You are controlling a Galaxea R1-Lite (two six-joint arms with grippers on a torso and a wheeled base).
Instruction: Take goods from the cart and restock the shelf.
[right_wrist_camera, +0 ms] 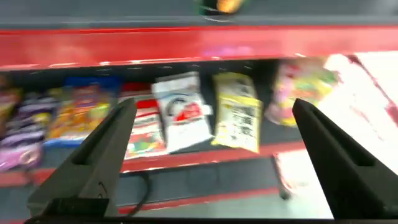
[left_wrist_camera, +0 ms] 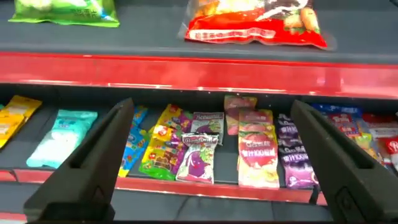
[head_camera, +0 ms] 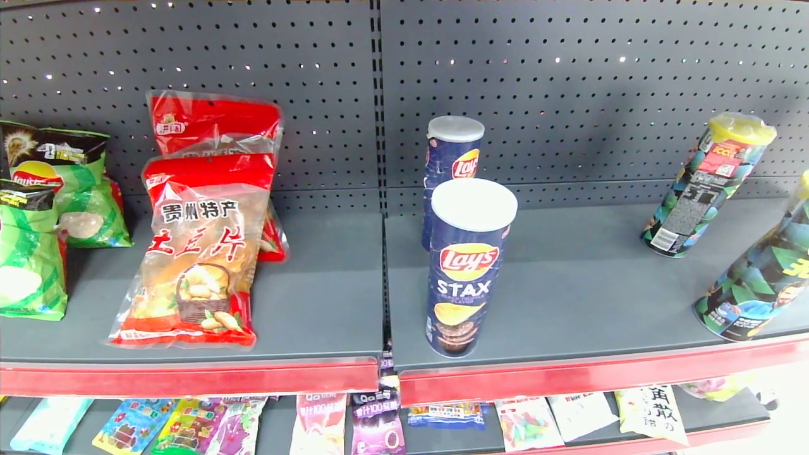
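Head view: a can (head_camera: 471,265) stands label-out near the shelf (head_camera: 569,284) lip, with room beside it for stock. My left hand (left_wrist_camera: 211,102) and right hand (right_wrist_camera: 212,102) gape empty, ready to fetch, I'd say

The left gripper (left_wrist_camera: 211,104), a pair of dark grey, wedge-shaped fingers (left_wrist_camera: 93,168), is spread wide and empty, its tips pointing forward. The right gripper (right_wrist_camera: 214,102) has matching dark fingers (right_wrist_camera: 329,162), likewise parted wide and empty.
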